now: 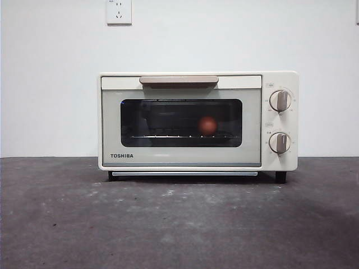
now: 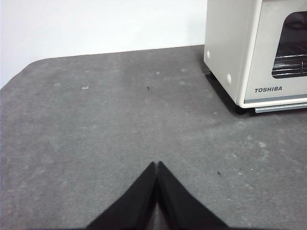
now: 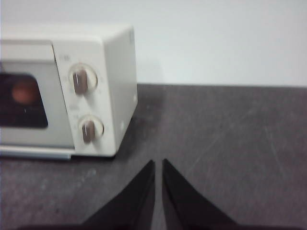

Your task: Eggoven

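Note:
The cream Toshiba toaster oven (image 1: 197, 120) stands on the dark table with its door closed. The reddish-brown egg (image 1: 208, 125) sits on the rack inside, seen through the dark glass, toward the right side. The egg also shows in the right wrist view (image 3: 24, 92). The tan handle (image 1: 179, 80) runs across the top of the door. My left gripper (image 2: 157, 164) is shut and empty over bare table to the oven's (image 2: 240, 52) left. My right gripper (image 3: 158, 162) is shut and empty over the table to the right of the oven (image 3: 110, 86). Neither arm shows in the front view.
Two dials (image 1: 279, 101) (image 1: 279, 143) sit on the oven's right panel. A white wall socket (image 1: 119, 11) is on the wall behind. The grey table (image 1: 179, 224) stretches in front of the oven.

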Controlling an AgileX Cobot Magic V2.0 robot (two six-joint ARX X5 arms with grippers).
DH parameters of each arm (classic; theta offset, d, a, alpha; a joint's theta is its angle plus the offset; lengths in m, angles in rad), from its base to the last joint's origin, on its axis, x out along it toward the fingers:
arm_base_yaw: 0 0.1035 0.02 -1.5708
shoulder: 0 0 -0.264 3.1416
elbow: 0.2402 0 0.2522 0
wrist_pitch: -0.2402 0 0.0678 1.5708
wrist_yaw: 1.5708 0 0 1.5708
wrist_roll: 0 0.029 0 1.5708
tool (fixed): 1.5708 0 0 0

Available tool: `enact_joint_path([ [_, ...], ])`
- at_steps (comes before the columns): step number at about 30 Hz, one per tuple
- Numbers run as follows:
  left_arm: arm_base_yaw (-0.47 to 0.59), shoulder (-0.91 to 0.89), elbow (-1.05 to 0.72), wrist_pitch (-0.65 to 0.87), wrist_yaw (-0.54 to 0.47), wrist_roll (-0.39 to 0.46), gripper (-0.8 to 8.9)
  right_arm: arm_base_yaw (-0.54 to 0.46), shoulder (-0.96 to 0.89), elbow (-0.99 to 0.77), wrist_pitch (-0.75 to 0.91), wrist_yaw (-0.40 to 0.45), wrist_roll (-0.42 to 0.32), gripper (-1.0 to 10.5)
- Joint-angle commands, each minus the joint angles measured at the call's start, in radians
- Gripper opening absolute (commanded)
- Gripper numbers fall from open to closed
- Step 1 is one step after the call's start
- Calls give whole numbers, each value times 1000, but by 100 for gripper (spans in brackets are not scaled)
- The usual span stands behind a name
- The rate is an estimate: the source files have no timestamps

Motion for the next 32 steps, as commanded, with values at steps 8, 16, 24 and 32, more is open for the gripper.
enact_joint_path([
  [8, 2, -2, -27, -4, -2, -2, 8, 1, -14, -39, -116, 0, 55, 6],
  [16, 2, -2, -27, -4, -2, -2, 8, 1, -14, -39, -93, 1, 53, 6],
  [24, 2, -2, -27, -4, -2, -2, 8, 1, -14, -39, -93, 1, 53, 6],
  [32, 2, -2, -27, -4, -2, -2, 8, 1, -14, -39, -93, 1, 53, 6],
])
